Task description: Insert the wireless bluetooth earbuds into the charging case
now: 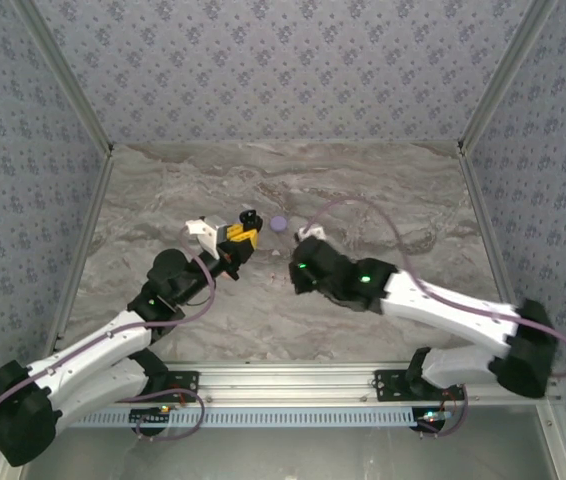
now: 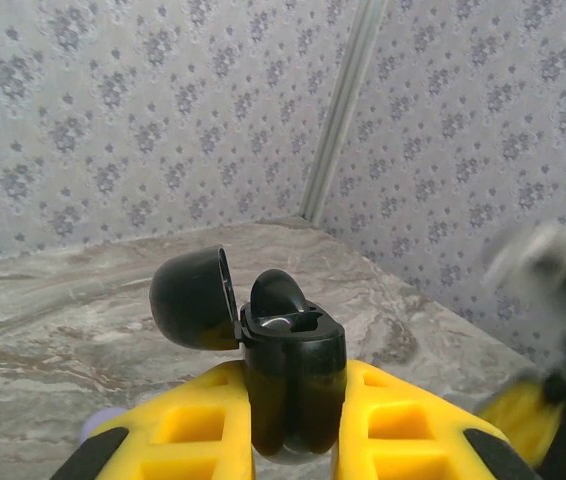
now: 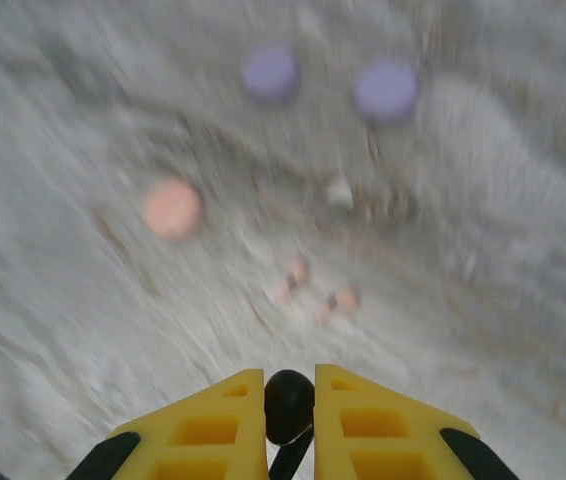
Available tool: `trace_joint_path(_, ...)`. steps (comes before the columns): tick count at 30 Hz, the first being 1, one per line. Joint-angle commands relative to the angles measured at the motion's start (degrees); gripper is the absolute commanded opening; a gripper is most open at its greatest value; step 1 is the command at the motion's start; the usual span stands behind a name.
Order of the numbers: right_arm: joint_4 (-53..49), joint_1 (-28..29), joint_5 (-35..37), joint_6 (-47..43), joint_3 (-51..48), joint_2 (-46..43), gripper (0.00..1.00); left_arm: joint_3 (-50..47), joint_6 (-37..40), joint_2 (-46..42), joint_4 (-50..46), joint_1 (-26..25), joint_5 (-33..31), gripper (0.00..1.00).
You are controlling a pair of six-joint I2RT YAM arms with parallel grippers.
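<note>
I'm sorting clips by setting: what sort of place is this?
Probably a lab test booth: patterned walls on a metal frame close in a marble-look table.

On the grey marbled desk (image 1: pixel 383 190), a lilac disc (image 3: pixel 269 72) and a second lilac disc (image 3: pixel 385 90) lie side by side well ahead of the right claw (image 3: pixel 290 382), a pinkish-orange disc (image 3: pixel 172 208) lies nearer and left of it, all blurred, and wallpapered walls (image 1: pixel 263 60) stand beyond.

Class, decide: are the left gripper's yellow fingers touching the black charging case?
Touching. In the left wrist view the charging case sits pinched between the left gripper's yellow fingers, pressed against both.
</note>
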Motion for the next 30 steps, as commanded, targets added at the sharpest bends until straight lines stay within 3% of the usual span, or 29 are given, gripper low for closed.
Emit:
trace_joint_path(1,8.0,-2.2,0.4,-10.1,-2.1,-8.3,0.16,3.4,-1.8,1.6,3.5,0.2,5.0,0.0)
trace_joint_path(9,19.4,-7.1,-9.3,-20.3,-2.3,-18.7,0.16,7.2,-3.7,7.4,7.4,-1.3,12.7,0.0)
trace_joint_path(17,22.7,-7.5,-14.3,-24.0,-0.9,-15.1,0.16,10.0,-5.8,11.8,11.3,-3.7,16.1,0.0)
trace_joint_path(30,24.2,-8.2,-14.5,-24.4,-0.5,-12.3,0.16,11.2,-5.7,13.0,11.5,-5.1,16.4,0.0)
